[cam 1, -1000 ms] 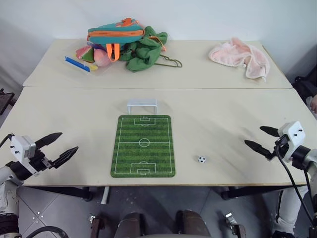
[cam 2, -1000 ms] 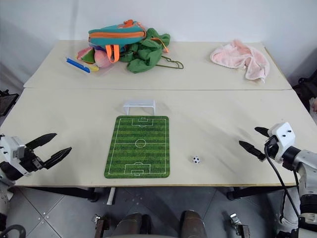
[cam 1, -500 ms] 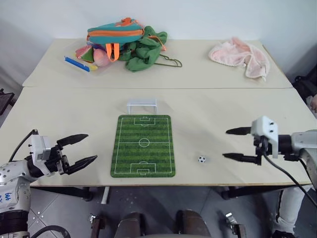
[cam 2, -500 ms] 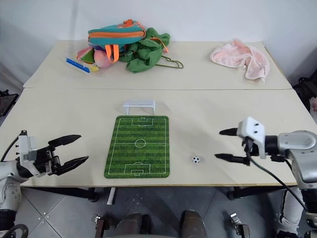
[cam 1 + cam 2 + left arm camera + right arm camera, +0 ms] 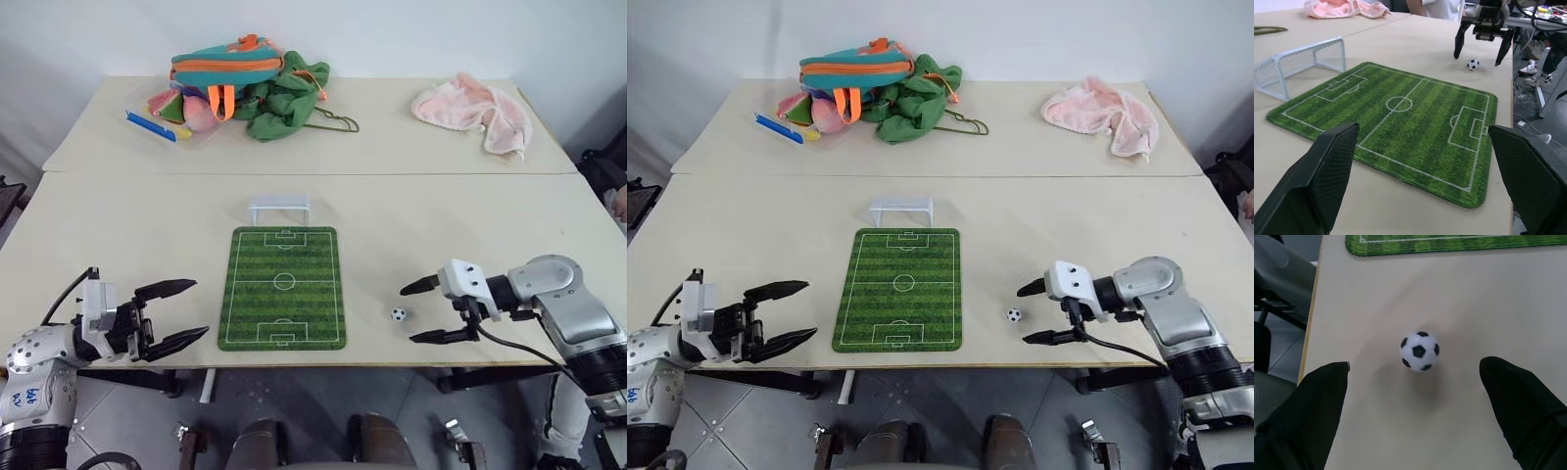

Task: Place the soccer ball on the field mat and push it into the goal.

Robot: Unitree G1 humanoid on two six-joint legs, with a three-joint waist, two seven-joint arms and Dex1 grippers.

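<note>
Right claw lined up on the soccer ball, ball not yet on the mat

Nearest, the right gripper [image 5: 423, 311] stands spread wide and empty, its two black fingers [image 5: 1520, 404] bracketing the soccer ball [image 5: 399, 314] without touching it, a stance that looks meant for closing on the ball from its outer side. The ball rests on the bare table [image 5: 441, 235] just ahead of that claw, between it and the field mat [image 5: 284, 286], so a short carry would put it on the grass. On the mat's other side the left gripper [image 5: 179, 312] hangs open and empty, pointing at the mat, likely waiting clear of the pickup. Beyond both claws, the goal [image 5: 280, 209] stands at the mat's far short edge, mouth toward the pitch, ready for the push. Farthest off lie a pile of bags and clothes [image 5: 245, 83] and a pink towel [image 5: 475, 110].
</note>
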